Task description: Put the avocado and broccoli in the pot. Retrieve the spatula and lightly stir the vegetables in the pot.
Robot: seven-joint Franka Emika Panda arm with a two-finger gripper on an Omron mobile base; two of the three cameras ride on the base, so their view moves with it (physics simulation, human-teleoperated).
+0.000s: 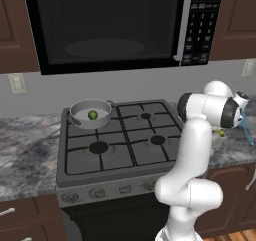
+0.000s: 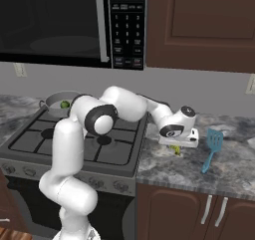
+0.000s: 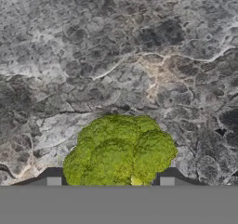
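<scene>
Hanging low over the granite counter (image 2: 169, 172) right of the stove (image 1: 120, 140), the gripper (image 2: 176, 147) sits directly above the broccoli (image 3: 120, 151), which lies between its two finger tips in the hand view; the jaws look spread about as wide as the floret, not yet closed on it, though I cannot tell whether they touch it. The avocado (image 1: 92, 115) already rests inside the pot (image 1: 86, 119) on the back left burner, so the broccoli is judged the piece in hand. The spatula (image 2: 213, 147) lies on the counter near the floret, further right, apart from the hand. Bare counter surrounds the broccoli, so a straight lift looks free; the carry to the pot must cross the whole stove top under the microwave (image 1: 107, 25)
</scene>
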